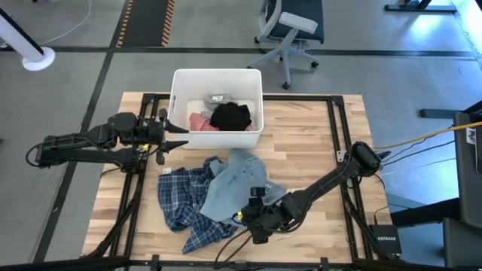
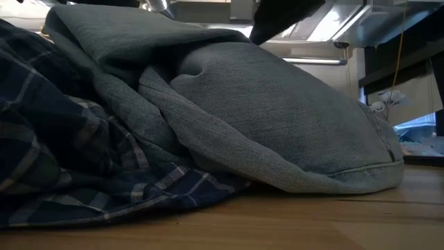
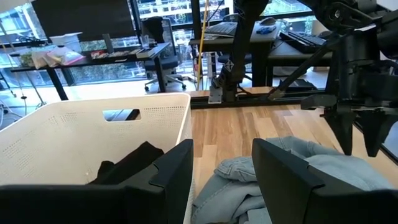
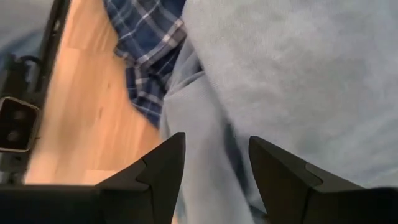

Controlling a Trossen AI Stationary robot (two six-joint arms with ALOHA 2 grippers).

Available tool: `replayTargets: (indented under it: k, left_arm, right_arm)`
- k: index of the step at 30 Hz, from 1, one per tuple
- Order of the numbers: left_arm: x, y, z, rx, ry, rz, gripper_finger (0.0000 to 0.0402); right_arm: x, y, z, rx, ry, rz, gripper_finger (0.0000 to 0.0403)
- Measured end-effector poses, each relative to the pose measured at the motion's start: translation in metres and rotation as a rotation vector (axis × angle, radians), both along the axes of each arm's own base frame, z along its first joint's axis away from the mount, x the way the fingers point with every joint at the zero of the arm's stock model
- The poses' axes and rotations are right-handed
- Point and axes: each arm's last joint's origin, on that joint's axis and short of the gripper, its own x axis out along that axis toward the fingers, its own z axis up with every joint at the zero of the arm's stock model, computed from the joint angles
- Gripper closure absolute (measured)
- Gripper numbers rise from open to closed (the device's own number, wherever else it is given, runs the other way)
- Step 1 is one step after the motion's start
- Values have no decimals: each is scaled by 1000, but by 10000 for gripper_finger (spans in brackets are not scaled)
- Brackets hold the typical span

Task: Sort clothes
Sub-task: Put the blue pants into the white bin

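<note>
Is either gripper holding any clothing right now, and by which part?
Nothing is held: left gripper open beside the bin; right gripper open above the grey-blue piece.

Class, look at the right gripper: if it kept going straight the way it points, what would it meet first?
Most likely the grey-blue garment: the right gripper, jaws open, points straight at its fabric, with the plaid shirt off to one side. The remaining gap is unclear.

The table (image 1: 301, 135) has a light wooden plank top with a dark metal frame running around it. Directly on it rest a white bin (image 1: 217, 132) at the far edge, a blue-white plaid shirt (image 1: 184, 199) nearer the front, and a grey-blue piece (image 1: 235, 184) lying partly over the shirt.
</note>
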Motion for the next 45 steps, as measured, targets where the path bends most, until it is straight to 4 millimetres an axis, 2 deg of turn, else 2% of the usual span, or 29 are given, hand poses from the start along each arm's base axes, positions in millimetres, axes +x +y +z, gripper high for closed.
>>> replayTargets:
  k: [3,7,9,13,23,28,32,36,45]
  left_arm:
    - [0,0,0,0,0,0,242]
    - [0,0,0,5,0,-1,242]
    - [0,0,0,5,0,-1,242]
    - [0,0,0,4,0,0,242]
    - [0,0,0,13,2,-2,242]
    - [0,0,0,13,2,-2,242]
    - [0,0,0,12,3,-2,242]
    - [0,0,0,10,6,-1,242]
    - [0,0,-1,13,7,-2,242]
  right_arm:
    - [-1,1,1,-60,-21,18,243]
    - [-1,1,1,-89,-16,60,360]
    - [0,0,1,-88,-15,60,386]
    - [-1,1,0,-37,-13,6,340]
    - [-3,-1,-2,64,71,-5,130]
    - [-1,-4,-3,112,98,-5,60]
    - [2,-2,-7,23,26,-49,37]
    - [5,-1,-25,-43,71,-55,32]
    - [27,10,-58,-82,-23,3,31]
